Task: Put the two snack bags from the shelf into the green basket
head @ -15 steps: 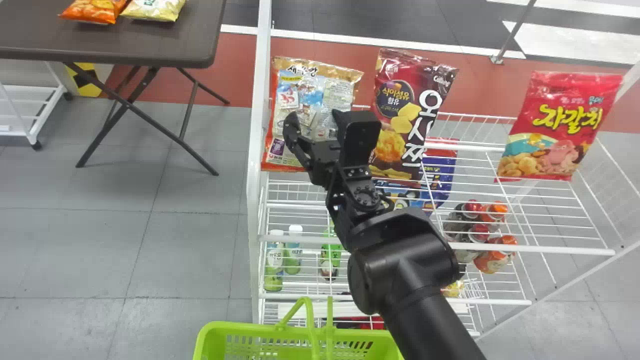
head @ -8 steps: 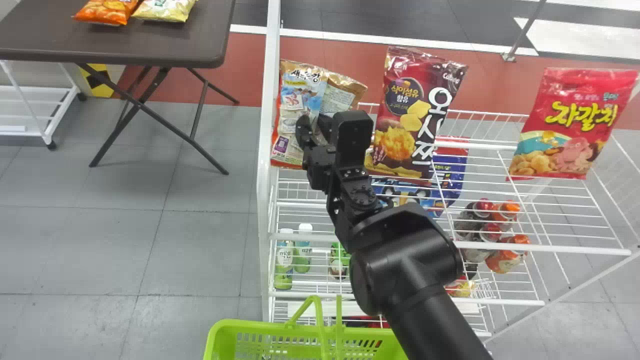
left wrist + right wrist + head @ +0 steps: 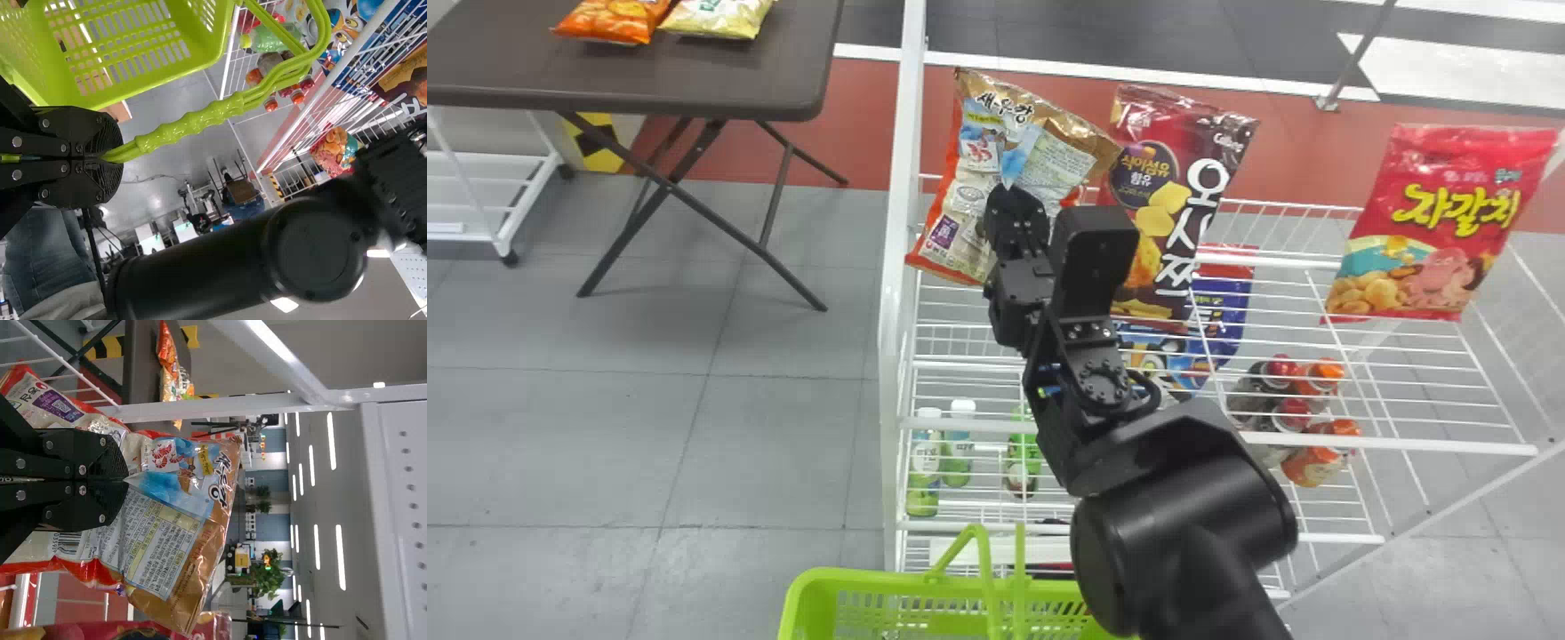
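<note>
Your right gripper (image 3: 1008, 190) is at twelve o'clock from the middle of the head view, at the upper level of the white wire shelf (image 3: 1387, 442). Its jaws are pressed together on the orange-and-gold snack bag (image 3: 969, 213), pinching the wrapper so that creases fan out from the fingertips. You have that bag near the shelf's left-hand post (image 3: 899, 213), tilted, its gold top end leaning toward one o'clock. In the head view, its upper corner overlaps the maroon snack bag (image 3: 1147, 169).

The maroon bag is between one and two o'clock, just beside the held one, and the red snack bag (image 3: 1440, 222) sits between two and three, well apart from both. You cannot tell from these pictures which of them is the second one wanted.

Your left gripper (image 3: 110, 157) has its jaws closed on the green handles (image 3: 193, 123) of the green basket (image 3: 871, 582). The basket is at six o'clock, on your near side of the shelf.

Through the upper wires, toward three o'clock, you see a blue packet (image 3: 1223, 311) lower down. Red- and orange-capped bottles (image 3: 1307, 444) are near four o'clock, and green-and-white bottles (image 3: 958, 458) near seven. Out at ten o'clock, a brown table (image 3: 694, 84) holds an orange packet (image 3: 614, 20) and a pale yellow packet (image 3: 719, 16), side by side.
</note>
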{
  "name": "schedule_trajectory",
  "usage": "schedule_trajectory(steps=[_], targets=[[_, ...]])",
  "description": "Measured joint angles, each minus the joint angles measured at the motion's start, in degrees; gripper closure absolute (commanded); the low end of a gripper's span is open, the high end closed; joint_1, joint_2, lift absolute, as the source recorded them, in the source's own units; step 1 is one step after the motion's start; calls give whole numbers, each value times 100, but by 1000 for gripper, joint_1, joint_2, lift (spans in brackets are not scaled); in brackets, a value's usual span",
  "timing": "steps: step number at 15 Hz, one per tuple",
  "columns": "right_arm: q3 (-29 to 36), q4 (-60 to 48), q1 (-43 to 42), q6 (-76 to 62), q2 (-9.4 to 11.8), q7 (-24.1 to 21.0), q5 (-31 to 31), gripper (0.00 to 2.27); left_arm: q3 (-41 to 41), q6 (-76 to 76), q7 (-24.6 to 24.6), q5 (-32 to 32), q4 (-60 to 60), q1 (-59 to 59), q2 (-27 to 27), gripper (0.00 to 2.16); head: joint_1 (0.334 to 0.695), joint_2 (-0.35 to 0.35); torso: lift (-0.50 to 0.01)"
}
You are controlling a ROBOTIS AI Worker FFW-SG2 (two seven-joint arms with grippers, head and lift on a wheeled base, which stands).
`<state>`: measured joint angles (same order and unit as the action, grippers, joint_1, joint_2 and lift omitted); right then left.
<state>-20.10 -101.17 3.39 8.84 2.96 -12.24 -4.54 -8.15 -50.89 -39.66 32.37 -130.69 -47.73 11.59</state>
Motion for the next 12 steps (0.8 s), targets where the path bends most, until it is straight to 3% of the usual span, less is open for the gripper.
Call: schedule_trajectory(steps=[4, 8, 12], targets=[[278, -2058, 912, 1572, 544, -105, -314, 2111, -2, 13, 3, -25, -17, -24, -20, 1899, 695, -227, -12], [911, -3867, 1861, 3642, 1129, -71, -546, 2115, -2, 13, 26, -46, -15, -20, -37, 1899, 695, -348, -12], [1845, -5107, 2726, 5685, 1466, 174, -1169, 2111, -2, 13, 59, -46, -4, 2, -46, 1899, 695, -350, -12]])
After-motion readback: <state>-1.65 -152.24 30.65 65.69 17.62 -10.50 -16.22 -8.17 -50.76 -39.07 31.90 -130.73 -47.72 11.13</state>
